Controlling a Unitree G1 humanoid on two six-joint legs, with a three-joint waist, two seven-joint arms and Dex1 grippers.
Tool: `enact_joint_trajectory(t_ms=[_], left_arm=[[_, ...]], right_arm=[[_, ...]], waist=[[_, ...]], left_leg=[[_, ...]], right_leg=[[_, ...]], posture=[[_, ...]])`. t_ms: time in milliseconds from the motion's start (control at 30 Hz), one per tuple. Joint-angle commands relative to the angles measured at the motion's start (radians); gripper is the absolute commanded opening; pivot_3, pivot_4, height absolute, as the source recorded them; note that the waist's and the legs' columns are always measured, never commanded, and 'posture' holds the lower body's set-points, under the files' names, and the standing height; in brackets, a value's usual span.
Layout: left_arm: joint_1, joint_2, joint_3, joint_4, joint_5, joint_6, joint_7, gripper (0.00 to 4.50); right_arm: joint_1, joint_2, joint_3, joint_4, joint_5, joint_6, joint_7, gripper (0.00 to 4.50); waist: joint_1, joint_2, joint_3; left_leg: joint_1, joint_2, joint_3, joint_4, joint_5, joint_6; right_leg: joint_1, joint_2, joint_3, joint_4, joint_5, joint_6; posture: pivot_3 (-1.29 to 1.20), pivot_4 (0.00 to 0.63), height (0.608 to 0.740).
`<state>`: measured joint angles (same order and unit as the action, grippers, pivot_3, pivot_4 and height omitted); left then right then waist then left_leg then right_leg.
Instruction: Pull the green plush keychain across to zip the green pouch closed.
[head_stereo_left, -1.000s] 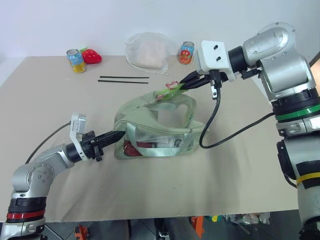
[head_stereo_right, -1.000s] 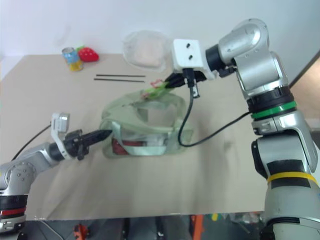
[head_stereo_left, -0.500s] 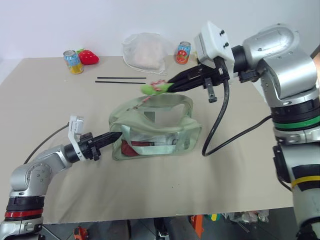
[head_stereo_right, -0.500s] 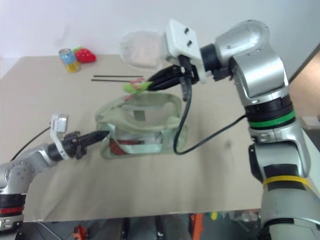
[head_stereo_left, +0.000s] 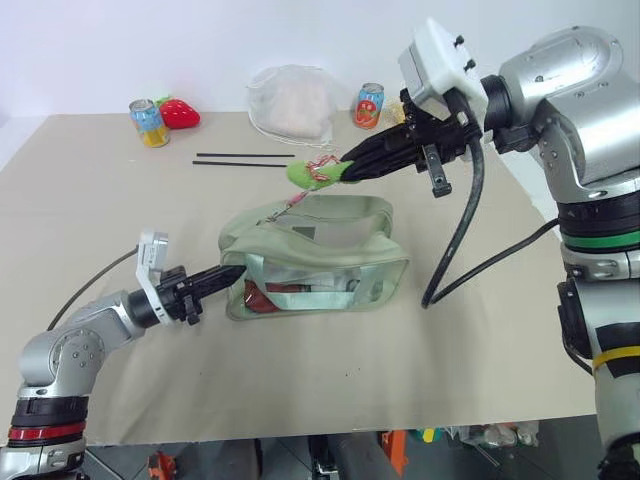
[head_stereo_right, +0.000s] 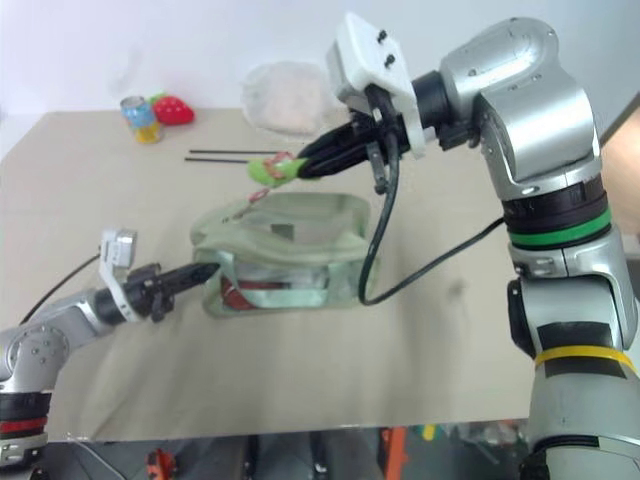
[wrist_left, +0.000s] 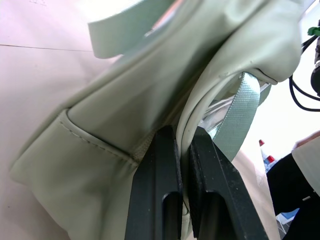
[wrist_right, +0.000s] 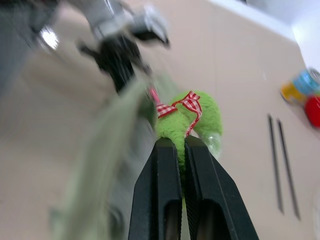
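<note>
We are at the start of the zip pull. Our right pincer (head_stereo_left: 345, 170) is pinching the green plush keychain (head_stereo_left: 312, 175) and holds it in the air above the green pouch (head_stereo_left: 315, 258), over the middle of the pouch's back edge. A thin link runs from the keychain down toward the top of the pouch. Our left pincer (head_stereo_left: 228, 273) is pressed together on a fold of fabric at the pouch's left end, low and near the counter (head_stereo_left: 120, 210), bracing the pouch against the pull.

We judge that the zip is barely begun: the top of the pouch still looks wide open, and the keychain's link meets it near the end that the left pincer holds. The next move calls for carrying the keychain away from that braced end, along the line of the zip and not upward, while the left pincer keeps its hold so that the pouch does not slide or lift.

Much is hard to read. We cannot make out the zipper pull itself or the teeth, so we cannot tell just how much is closed at the pouch's left end. In the right wrist view the pouch below the keychain is smeared and the keychain's red checked ribbon (wrist_right: 182, 107) is the clearest part. In the left wrist view the pouch's fabric and a strap handle (wrist_left: 239, 115) crowd the fingers (wrist_left: 157, 200), and the zip's end is hidden behind them
</note>
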<state>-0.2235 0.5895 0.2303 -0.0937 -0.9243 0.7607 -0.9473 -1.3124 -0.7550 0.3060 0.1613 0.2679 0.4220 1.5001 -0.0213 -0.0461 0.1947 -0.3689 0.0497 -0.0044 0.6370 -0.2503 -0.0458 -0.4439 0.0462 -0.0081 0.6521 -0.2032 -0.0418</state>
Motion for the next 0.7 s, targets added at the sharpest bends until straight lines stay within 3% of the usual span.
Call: enact_joint_trajectory(t_ms=[33, 300, 700], left_arm=[[0.041, 0.007, 0.015, 0.038, 0.029, 0.02, 0.039, 0.0], [0.038, 0.001, 0.009, 0.043, 0.033, 0.027, 0.038, 0.0], [0.031, -0.006, 0.013, 0.044, 0.031, 0.025, 0.045, 0.0]], right_arm=[[-0.003, -0.083, -0.026, 0.055, -0.119, -0.148, -0.018, 0.02], [0.005, -0.11, -0.022, 0.096, -0.191, -0.218, -0.019, 0.02], [0.05, -0.06, -0.042, -0.064, -0.05, -0.056, 0.017, 0.02]], waist=[[0.0, 0.0, 0.0], [0.0, 0.0, 0.0], [0.001, 0.0, 0.0]], left_leg=[[0.0, 0.0, 0.0, 0.0, 0.0, 0.0], [0.0, 0.0, 0.0, 0.0, 0.0, 0.0], [0.0, -0.001, 0.0, 0.001, 0.0, 0.0]], right_leg=[[0.0, 0.0, 0.0, 0.0, 0.0, 0.0], [0.0, -0.001, 0.0, 0.0, 0.0, 0.0], [0.0, -0.001, 0.0, 0.0, 0.0, 0.0]], posture=[[0.0, 0.15, 0.74], [0.0, 0.15, 0.74], [0.0, 0.15, 0.74]])
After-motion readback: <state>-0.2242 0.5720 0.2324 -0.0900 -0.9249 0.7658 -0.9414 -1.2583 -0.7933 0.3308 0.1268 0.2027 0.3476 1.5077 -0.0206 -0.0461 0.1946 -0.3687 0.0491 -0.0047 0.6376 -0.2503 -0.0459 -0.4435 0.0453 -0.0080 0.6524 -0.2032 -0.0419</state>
